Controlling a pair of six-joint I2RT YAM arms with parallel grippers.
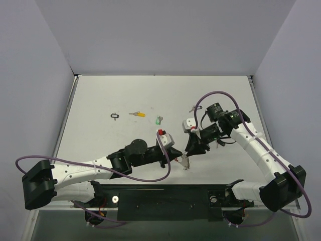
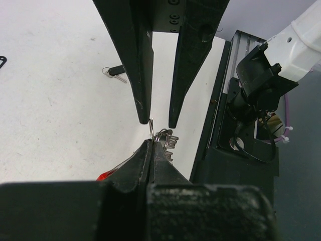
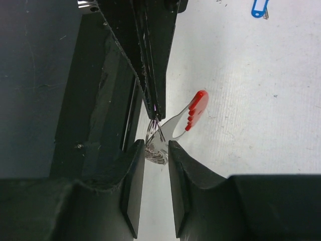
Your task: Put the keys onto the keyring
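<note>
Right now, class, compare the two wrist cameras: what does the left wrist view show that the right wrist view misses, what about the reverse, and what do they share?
Only the left wrist view: a black-tagged key lying on the table. Only the right wrist view: a blue-tagged key and the keyring with its red band in full (the left shows just a red sliver). Both: the left gripper, jaws shut on the keyring's silver ring, and the right gripper, jaws apart, either side of it.
</note>
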